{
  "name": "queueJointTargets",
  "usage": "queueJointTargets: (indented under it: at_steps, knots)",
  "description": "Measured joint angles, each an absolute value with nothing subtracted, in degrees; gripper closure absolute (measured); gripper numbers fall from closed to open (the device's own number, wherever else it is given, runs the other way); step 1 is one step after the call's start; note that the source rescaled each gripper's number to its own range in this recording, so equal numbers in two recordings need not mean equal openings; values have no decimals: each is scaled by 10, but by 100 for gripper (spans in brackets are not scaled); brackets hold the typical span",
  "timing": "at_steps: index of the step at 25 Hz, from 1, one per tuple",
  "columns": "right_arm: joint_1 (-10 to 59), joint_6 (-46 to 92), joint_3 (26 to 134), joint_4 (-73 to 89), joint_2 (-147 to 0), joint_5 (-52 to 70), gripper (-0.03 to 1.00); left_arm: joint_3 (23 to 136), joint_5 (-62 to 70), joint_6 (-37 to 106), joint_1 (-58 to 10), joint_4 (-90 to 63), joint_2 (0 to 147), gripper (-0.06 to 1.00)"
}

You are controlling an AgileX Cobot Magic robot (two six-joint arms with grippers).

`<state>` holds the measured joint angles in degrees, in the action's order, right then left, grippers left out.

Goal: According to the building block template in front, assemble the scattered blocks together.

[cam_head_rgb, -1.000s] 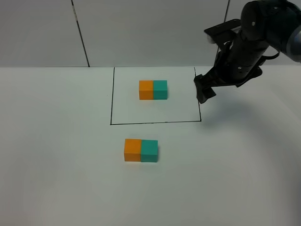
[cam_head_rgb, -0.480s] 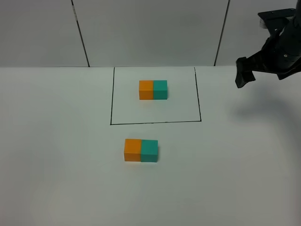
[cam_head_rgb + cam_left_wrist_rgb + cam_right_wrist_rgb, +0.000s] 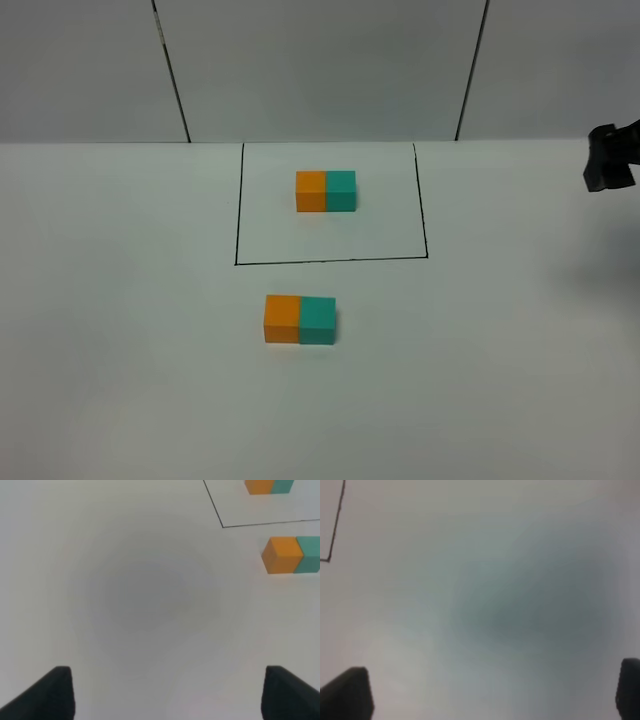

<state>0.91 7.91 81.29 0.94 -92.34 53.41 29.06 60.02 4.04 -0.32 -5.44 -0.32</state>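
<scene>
A plain white matte table carries everything, backed by a pale grey panelled wall with thin dark seams. Nothing stands between or around the blocks; the surface near them is bare.

The building block template is seen inside a thin black drawn rectangle: an orange cube on the left and a teal cube on the right, touching face to face as one short bar. Nearer the camera, outside the drawn line, the scattered blocks are found already set together in the same order, the orange block touching the teal block along one face. All four cubes are matte, sharp-edged and of equal size.

In the left wrist view the left tool is shown with its two dark fingertips far apart over bare table, nothing between them, with the joined pair off to one side.

The right tool is likewise seen spread wide and empty in its blurred wrist view, over bare table with a corner of the black line just visible. In the high view only a dark part of it, probably the fingers, is seen at the right edge, well apart from the blocks.
</scene>
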Motion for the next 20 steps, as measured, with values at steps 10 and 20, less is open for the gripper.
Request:
queueJointTargets:
  at_steps: [10, 20]
  knots:
    - [8, 25, 648, -33, -724, 511, -3, 291, 600, 40, -3, -54, -3, 23]
    - [8, -13, 538, -48, -545, 523, -3, 291, 600, 40, -3, -54, -3, 23]
